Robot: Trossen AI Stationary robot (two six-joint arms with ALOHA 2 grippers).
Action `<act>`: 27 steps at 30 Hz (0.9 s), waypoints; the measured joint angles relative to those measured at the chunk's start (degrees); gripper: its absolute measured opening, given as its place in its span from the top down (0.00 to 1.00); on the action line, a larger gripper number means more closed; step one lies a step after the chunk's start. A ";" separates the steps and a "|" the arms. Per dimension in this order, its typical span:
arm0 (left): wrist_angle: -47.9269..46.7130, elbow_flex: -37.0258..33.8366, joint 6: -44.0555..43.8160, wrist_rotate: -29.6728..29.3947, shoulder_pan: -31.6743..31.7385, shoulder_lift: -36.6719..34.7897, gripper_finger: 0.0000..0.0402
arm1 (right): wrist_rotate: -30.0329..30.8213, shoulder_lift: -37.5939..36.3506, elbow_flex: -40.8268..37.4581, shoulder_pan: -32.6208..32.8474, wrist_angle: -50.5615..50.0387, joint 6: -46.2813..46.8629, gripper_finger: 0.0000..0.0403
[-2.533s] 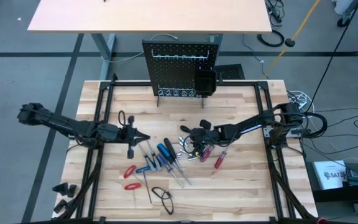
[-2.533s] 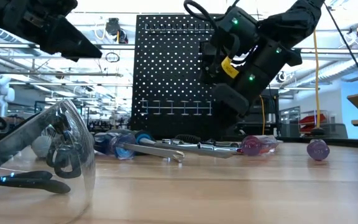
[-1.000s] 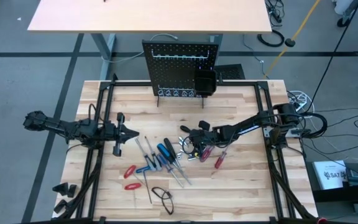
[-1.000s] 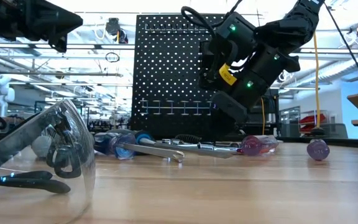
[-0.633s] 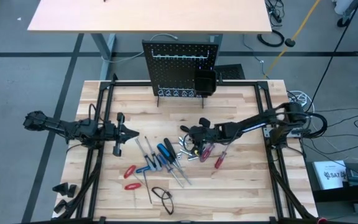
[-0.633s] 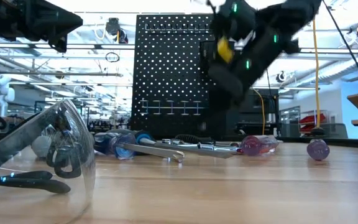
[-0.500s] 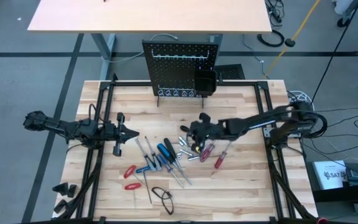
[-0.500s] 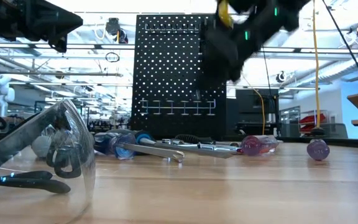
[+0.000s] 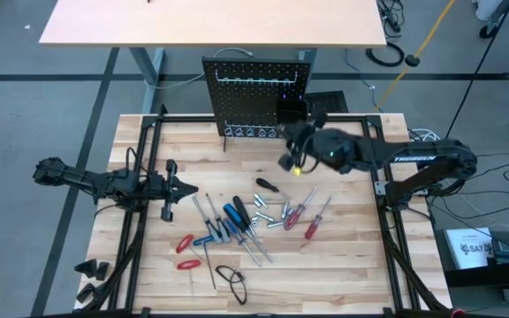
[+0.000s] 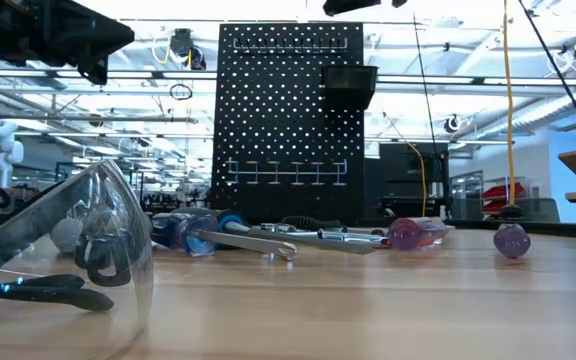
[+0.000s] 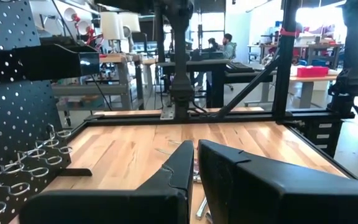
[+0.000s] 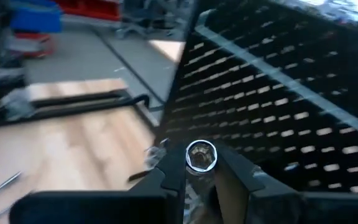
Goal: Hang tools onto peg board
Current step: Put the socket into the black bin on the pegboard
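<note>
Left gripper [image 11: 196,163] fills the foreground, its dark fingers [image 11: 173,177] pressed nearly together. Beyond them runs the wooden tabletop [image 11: 129,146], with the peg board [image 11: 11,124] at one side, its wire hooks [image 11: 39,158] empty. A person [image 11: 227,45] sits far behind.

peg board [image 10: 288,120]: matt black perforated metal
table [image 9: 343,265]: pale, smooth wood planks
silver bit [image 12: 200,155]: shiny metal
goggles [image 10: 58,240]: clear glossy plastic
</note>
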 joint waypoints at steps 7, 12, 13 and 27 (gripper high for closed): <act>-0.07 0.00 -0.35 -0.64 0.00 0.00 0.92 | -0.41 0.34 1.67 -6.92 -4.99 3.04 0.88; -0.19 0.00 -0.20 -0.76 0.00 0.00 0.92 | -0.81 0.28 1.75 -10.00 -10.18 5.76 0.88; -0.27 0.00 -0.17 -0.76 0.00 0.00 0.92 | -0.90 0.28 1.75 -10.31 -10.55 6.11 0.88; -0.55 0.00 0.09 -1.05 0.00 0.00 0.92 | -0.75 0.28 1.75 -10.76 -11.52 6.54 0.62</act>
